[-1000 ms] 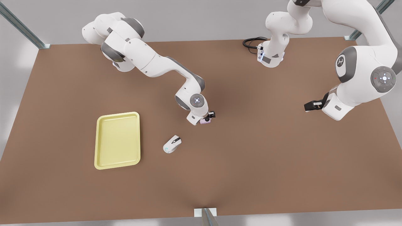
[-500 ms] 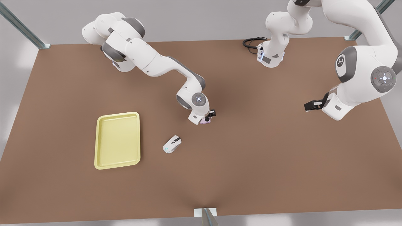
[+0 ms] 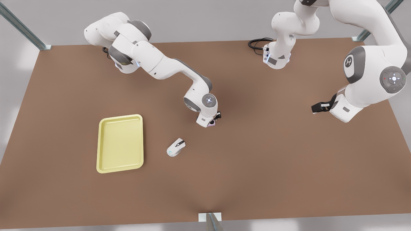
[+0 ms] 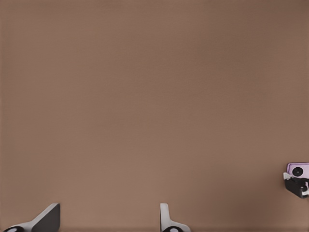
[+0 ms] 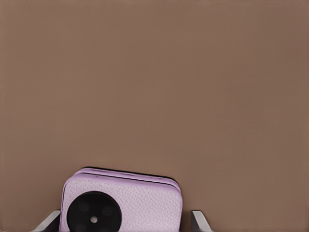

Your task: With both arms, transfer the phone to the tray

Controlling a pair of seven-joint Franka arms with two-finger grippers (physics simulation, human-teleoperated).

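Right claw (image 3: 214, 121) open around the phone (image 3: 212, 124).
Left claw (image 3: 316, 109), fingers apart, waits far right; the tray (image 3: 119, 143) lies left on the tabletop (image 3: 257, 160).

Front cam: high, steep down-look over whole bench (image 3: 257, 166), both arms incl.; right wrist cam: v. close behind right tool (image 5: 126, 220), phone (image 5: 130, 200) in foreground, bench beyond; left wrist cam: farther off, along left tool (image 4: 108, 218), sharing that phone (image 4: 297, 169) at frame edge w/ other views.
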